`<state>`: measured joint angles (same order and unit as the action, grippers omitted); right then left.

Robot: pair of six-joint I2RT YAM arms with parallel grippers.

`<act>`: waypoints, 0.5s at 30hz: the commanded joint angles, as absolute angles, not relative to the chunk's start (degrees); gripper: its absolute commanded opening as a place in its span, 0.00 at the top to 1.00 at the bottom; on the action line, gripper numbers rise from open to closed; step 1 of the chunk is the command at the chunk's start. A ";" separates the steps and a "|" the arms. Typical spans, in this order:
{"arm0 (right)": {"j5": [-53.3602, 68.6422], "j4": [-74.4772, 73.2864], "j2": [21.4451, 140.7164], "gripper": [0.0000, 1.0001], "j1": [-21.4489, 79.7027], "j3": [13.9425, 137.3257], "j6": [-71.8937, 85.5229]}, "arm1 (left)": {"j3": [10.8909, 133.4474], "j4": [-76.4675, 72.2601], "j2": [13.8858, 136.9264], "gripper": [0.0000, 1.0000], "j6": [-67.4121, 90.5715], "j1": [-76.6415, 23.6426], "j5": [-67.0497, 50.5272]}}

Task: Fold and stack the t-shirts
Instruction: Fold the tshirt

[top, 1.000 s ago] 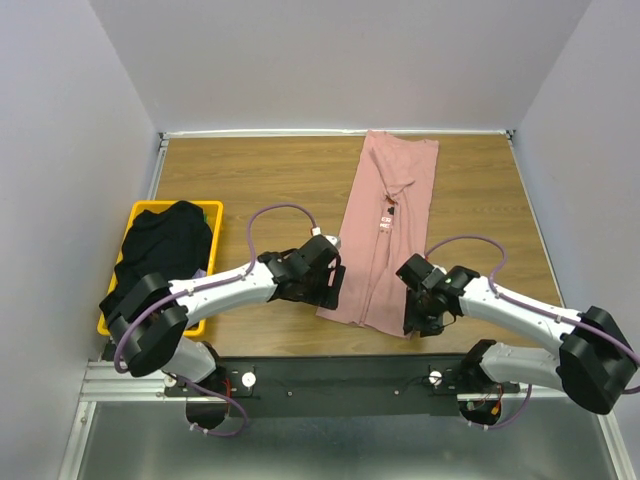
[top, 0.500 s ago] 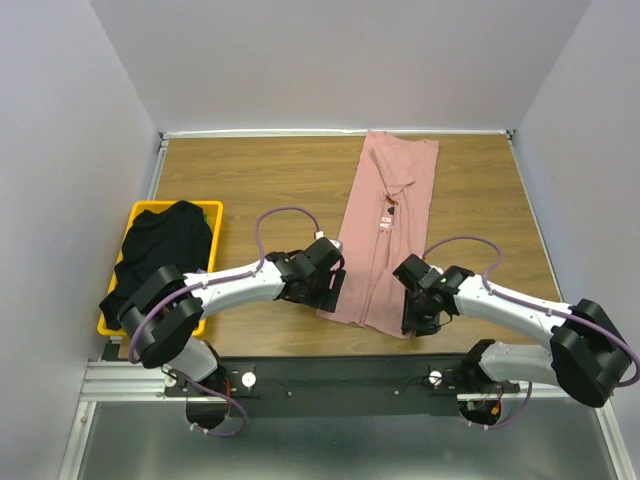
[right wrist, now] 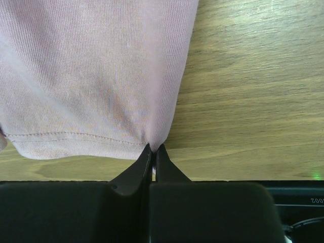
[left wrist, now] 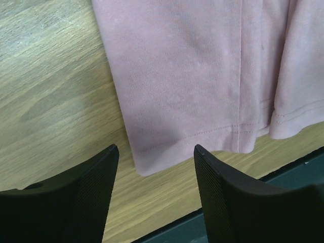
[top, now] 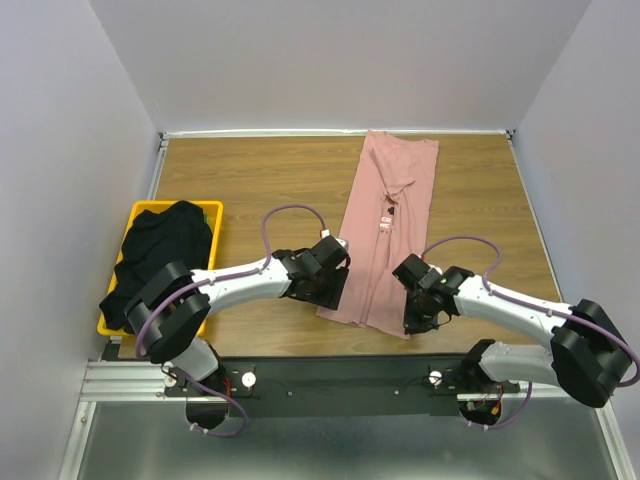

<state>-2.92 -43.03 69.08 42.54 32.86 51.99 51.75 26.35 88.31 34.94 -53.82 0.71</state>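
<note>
My two arms work at the near end of a pink shirt (top: 392,205) on a wooden table (top: 260,185), with a yellow basket (top: 214,212) off to the left.
The basket sits at the table's left edge and holds a crumpled black shirt (top: 160,250) that spills over its far rim. The pink shirt lies well apart from it, right of centre, folded lengthwise into a long strip running from the far edge of the table almost to the near edge. It lies flat, with a small print near its middle and a stitched hem at the near end. My left gripper (left wrist: 154,195) has its jaws spread wide, and the hem's near-left corner lies between the fingertips, ungripped. My right gripper (right wrist: 153,151) is clamped tight on the hem's near-right corner, and the cloth puckers into the closed tips.
</note>
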 commanded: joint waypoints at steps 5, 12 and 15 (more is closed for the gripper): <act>-5.27 -44.12 68.55 0.95 42.54 31.29 51.24 | 53.87 29.70 90.79 0.48 35.15 -54.75 4.21; -5.18 -44.03 67.94 0.95 42.54 31.20 50.98 | 55.46 31.38 93.78 0.50 35.33 -55.72 5.98; -5.10 -44.03 67.68 0.94 42.54 31.29 50.89 | 55.99 31.73 95.09 0.50 35.33 -56.16 5.98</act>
<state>-2.94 -43.03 68.40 42.54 32.62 51.42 54.61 30.04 93.34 35.16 -55.27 4.03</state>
